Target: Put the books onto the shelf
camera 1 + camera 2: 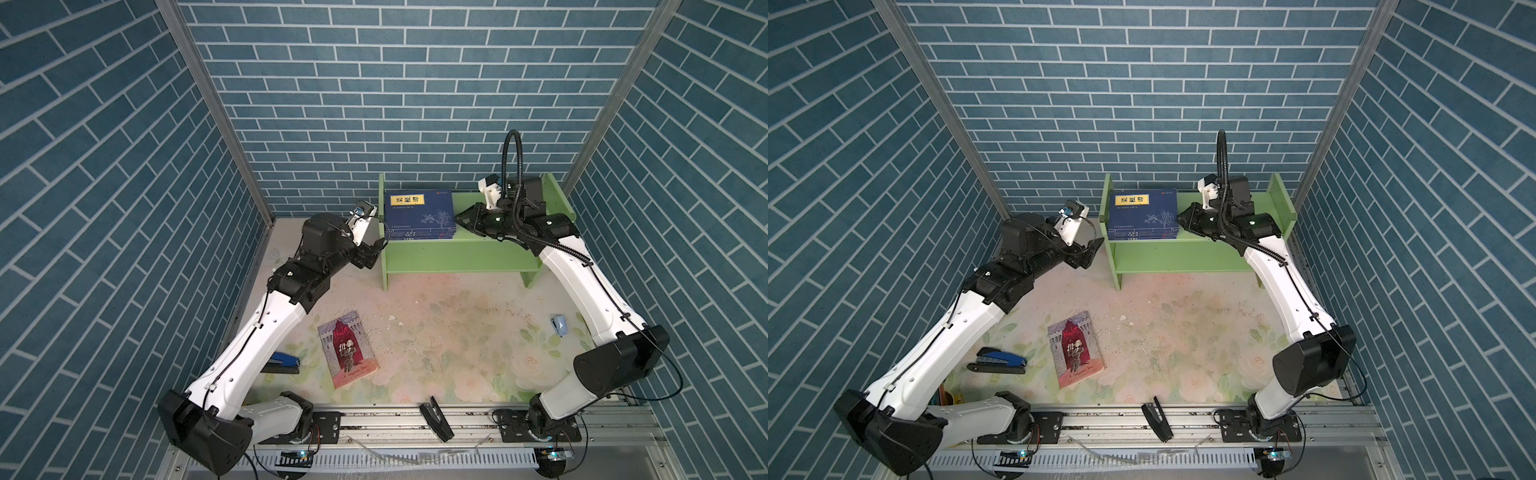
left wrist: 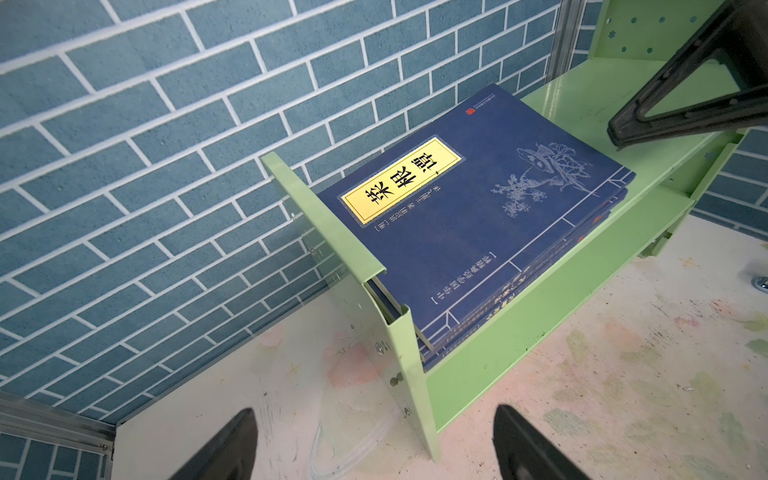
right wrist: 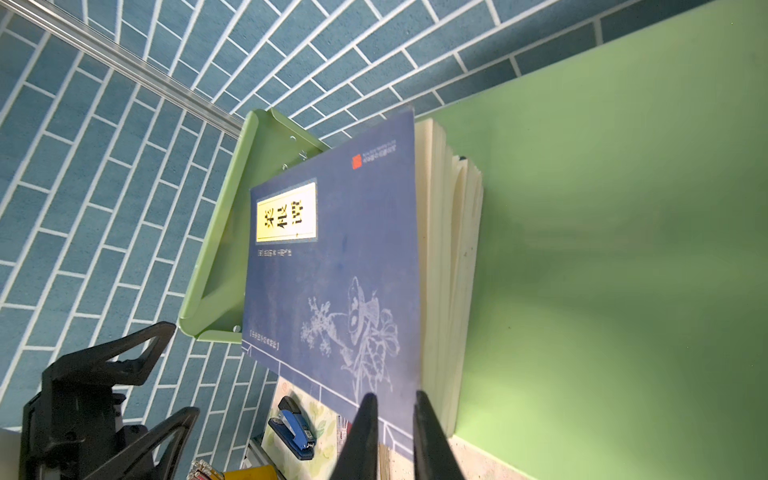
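My right gripper [image 3: 392,409], jaws barely parted, sat beside the shelved books [image 1: 417,212], probably squaring them; left gripper [image 2: 376,411] hung wide, empty.

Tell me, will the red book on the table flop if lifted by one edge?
The red-and-grey paperback looks thin and soft-covered, so it would likely droop and feel light. It lies flat on the table, so a push should slide it, not tip it.

Bright, even light; soft shadows; edges bend wide-angle; right wrist view slightly blurred
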